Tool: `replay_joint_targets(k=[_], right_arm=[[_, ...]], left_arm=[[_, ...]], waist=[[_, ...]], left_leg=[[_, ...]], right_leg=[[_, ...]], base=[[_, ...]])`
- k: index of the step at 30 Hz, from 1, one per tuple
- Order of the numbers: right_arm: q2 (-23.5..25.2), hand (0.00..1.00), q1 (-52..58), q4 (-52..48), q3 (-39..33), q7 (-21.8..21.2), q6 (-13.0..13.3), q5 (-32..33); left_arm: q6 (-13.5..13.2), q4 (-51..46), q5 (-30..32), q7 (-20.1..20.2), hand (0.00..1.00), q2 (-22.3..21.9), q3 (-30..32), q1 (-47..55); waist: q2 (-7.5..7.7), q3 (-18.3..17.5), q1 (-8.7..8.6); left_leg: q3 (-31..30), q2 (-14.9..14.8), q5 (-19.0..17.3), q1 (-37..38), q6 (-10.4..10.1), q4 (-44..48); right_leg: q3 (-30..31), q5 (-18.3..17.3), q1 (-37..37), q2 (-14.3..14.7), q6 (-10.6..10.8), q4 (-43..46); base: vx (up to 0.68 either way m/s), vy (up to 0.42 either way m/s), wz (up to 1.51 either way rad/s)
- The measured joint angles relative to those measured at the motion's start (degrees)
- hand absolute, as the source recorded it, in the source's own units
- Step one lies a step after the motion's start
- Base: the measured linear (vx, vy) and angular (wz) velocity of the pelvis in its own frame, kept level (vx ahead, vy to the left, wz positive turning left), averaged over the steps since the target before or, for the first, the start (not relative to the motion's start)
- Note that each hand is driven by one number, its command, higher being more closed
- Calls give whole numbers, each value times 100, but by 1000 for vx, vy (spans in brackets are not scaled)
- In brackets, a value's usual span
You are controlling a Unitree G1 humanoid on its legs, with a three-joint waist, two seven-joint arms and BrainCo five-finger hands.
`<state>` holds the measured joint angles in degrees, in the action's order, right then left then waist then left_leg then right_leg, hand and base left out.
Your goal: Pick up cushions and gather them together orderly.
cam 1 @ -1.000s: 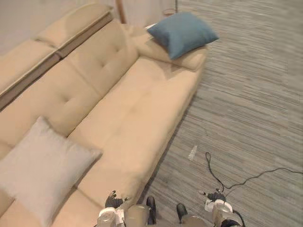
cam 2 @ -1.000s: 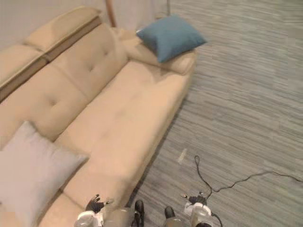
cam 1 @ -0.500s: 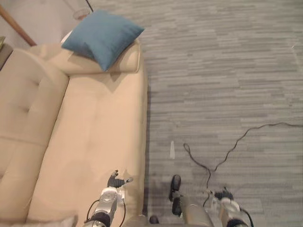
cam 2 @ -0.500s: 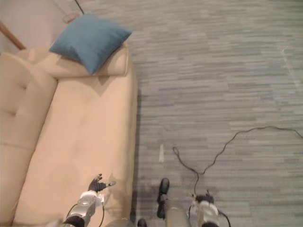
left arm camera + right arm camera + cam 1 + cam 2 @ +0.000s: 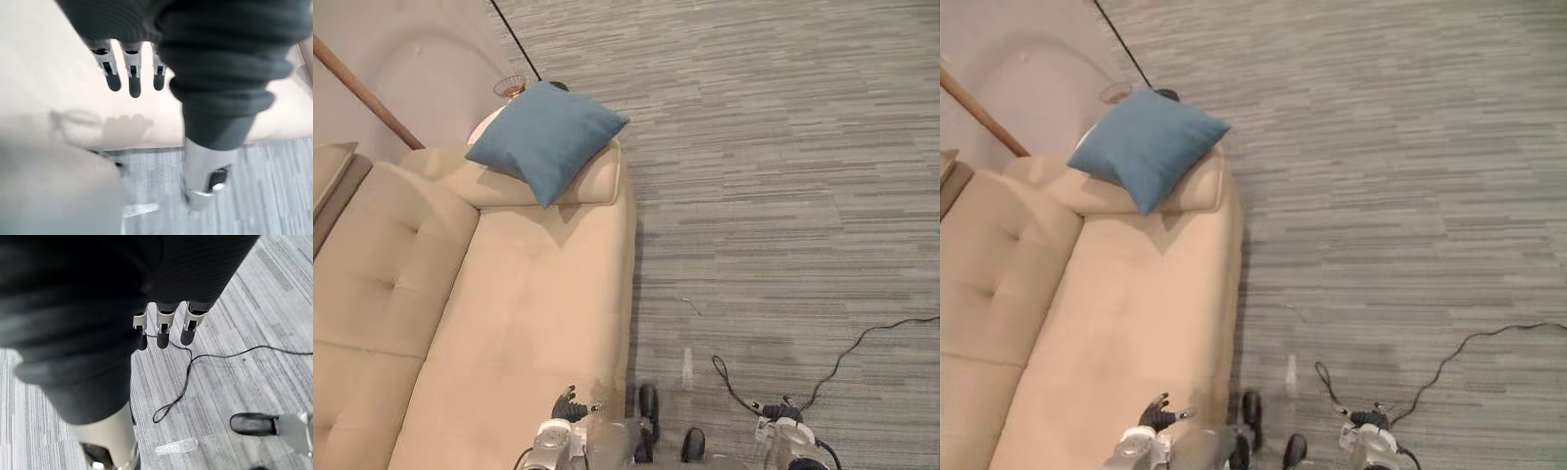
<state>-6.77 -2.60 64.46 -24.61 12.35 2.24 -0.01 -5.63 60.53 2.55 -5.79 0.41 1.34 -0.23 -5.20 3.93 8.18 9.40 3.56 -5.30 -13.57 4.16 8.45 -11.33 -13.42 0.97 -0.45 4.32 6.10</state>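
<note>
1. The blue cushion (image 5: pixel 546 140) is sitting on the armrest (image 5: pixel 597 181) at the far end of the beige sofa (image 5: pixel 509 323). It's turned diamond-wise, with one corner poking down over the seat side.
2. The left hand (image 5: pixel 134 81) is down by the near end of the sofa, close to the seat's front edge. It hangs above the seat with fingers straight and relaxed, so it's open and not holding anything.
3. The right hand (image 5: pixel 164 333) hangs over the grey carpet floor (image 5: pixel 783 196), off to the side of the sofa. Same deal: fingers straight, open, empty.
4. Both hands are well apart from the cushion, which is at the opposite end of the seat.
5. There's also a small clear strip (image 5: pixel 687 367) lying on the floor near the sofa's front. Can't tell what it is.
</note>
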Motion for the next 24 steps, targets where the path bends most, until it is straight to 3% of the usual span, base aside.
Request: replay_joint_targets(k=[1,2,3,4,6,7,8,9,10,11,12,13,14,15,16,17,18,20,21,22,24], right_arm=[[-5,0,152,-9,-5,-1,-3,-2],[111,0,271,-85,-8,-12,-1,-7],[183,0,313,-87,-7,-11,-5,-6],[315,0,407,-87,3,-15,-23,-8],[384,0,427,-209,-91,-43,-48,-11],[368,0,359,-269,-178,-49,-48,-12],[368,0,259,-262,-174,-56,-48,-18],[377,0,210,-261,-170,-61,-48,-20],[384,0,78,-254,-163,-77,-51,-23],[381,0,30,-254,-162,-87,-51,-22],[371,0,-31,-254,-162,-92,-51,-22],[377,0,-12,-250,-163,-93,-53,-20],[388,0,52,-245,-164,-93,-55,-19],[326,0,145,-235,-170,-101,-62,-15],[212,0,99,-234,-225,-95,-69,-13],[175,0,69,-226,-259,-97,-71,-15],[170,0,70,-230,-305,-93,-69,-16],[141,0,95,-223,-328,-90,-61,-12],[106,0,114,-216,-241,-75,-64,-3],[54,0,122,-174,-184,-52,-63,2],[-2,0,122,-71,-177,-48,-62,9]], left_arm=[[-2,-7,-1,18,0,-30,-4,-7],[-1,-8,-15,55,0,6,-5,-7],[2,-11,-25,62,0,42,-11,-6],[15,-21,-38,76,0,96,-14,-7],[46,-21,-49,79,0,101,-26,6],[51,-26,-55,80,0,93,-71,-45],[48,-30,-55,77,0,96,-79,-121],[44,-35,-56,76,0,99,-83,-155],[37,-42,-56,62,0,150,-94,-265],[34,-45,-56,53,0,181,-135,-313],[30,-46,-54,40,0,221,-211,-375],[25,-43,-49,33,0,254,-267,-365],[24,-31,-47,30,0,281,-287,-338],[33,29,-40,20,0,241,-279,-332],[30,73,-32,8,0,134,-237,-328],[30,118,-34,-2,0,56,-218,-350],[23,117,-34,-3,0,15,-219,-363],[14,124,-37,-3,0,-54,-222,-362],[-19,124,-39,-2,0,-78,-232,-351],[-22,129,-39,-6,0,-74,-234,-333],[-18,126,-48,-7,0,-72,-242,-277]], waist=[[1,-60,6],[161,-62,-12],[233,-61,-52],[379,-84,-169],[387,-38,-246],[288,20,-268],[145,49,-278],[134,41,-288],[129,54,-335],[130,61,-371],[140,127,-450],[191,168,-506],[325,172,-525],[292,253,-542],[92,226,-504],[82,231,-525],[94,237,-537],[192,279,-561],[242,313,-550],[203,324,-539],[195,322,-526]], left_leg=[[30,15,-115,170,-40,-4],[3,137,-273,480,-14,-20],[-34,194,-320,615,9,-4],[-131,276,-432,890,38,-2],[-247,278,-517,1438,-18,-55],[-284,147,-557,1810,-86,-148],[-382,-25,-589,1999,-141,-175],[-403,-80,-591,2019,-144,-175],[-499,-222,-600,2073,-159,-179],[-569,-298,-613,2087,-182,-179],[-681,-400,-651,2188,-246,-196],[-790,-437,-746,2342,-407,-215],[-864,-385,-833,2479,-551,-222],[-1008,-427,-984,2710,-769,-221],[-1021,-681,-953,2692,-904,-130],[-1063,-691,-769,2599,-1128,119],[-1054,-708,-604,2524,-1234,444],[-1019,-667,34,2069,-1721,1632],[-865,-761,-63,1678,-1777,2514],[-482,-1011,-546,1190,-1474,3347],[-97,-1181,-913,724,-1002,3556]], right_leg=[[117,-184,-241,-71,296,727],[219,-365,-881,-371,808,2651],[235,-311,-1123,-504,914,3263],[231,-214,-1439,-721,967,4328],[-94,-266,-1676,-1065,493,4990],[-455,-387,-1746,-1177,137,4781],[-789,-448,-1887,-1151,-32,4193],[-878,-431,-1966,-1123,-63,3924],[-971,-260,-2214,-985,-240,3077],[-955,-61,-2328,-882,-268,2564],[-877,439,-2396,-728,-270,1657],[-717,1180,-2379,-628,-266,593],[-587,1667,-2340,-633,-243,70],[-427,2404,-2302,-583,-631,37],[-554,2161,-2339,-474,-781,362],[-594,1776,-2452,-489,-803,816],[-616,1521,-2450,-513,-843,1102],[-670,1108,-2126,-658,-833,1243],[-675,939,-1898,-690,-842,1130],[-745,722,-1615,-663,-886,1044],[-894,555,-1210,-666,-823,923]], base=[[484,130,5],[481,122,8],[500,86,39],[536,43,51],[529,24,36],[489,-8,12],[480,-27,12],[569,-95,24],[470,-113,32],[479,-133,48],[405,-161,60],[544,-241,61],[564,-274,58],[578,-290,20],[536,-279,15],[619,-326,1],[592,-334,28],[465,-264,29],[372,-185,26],[342,-155,27],[332,-95,34]])
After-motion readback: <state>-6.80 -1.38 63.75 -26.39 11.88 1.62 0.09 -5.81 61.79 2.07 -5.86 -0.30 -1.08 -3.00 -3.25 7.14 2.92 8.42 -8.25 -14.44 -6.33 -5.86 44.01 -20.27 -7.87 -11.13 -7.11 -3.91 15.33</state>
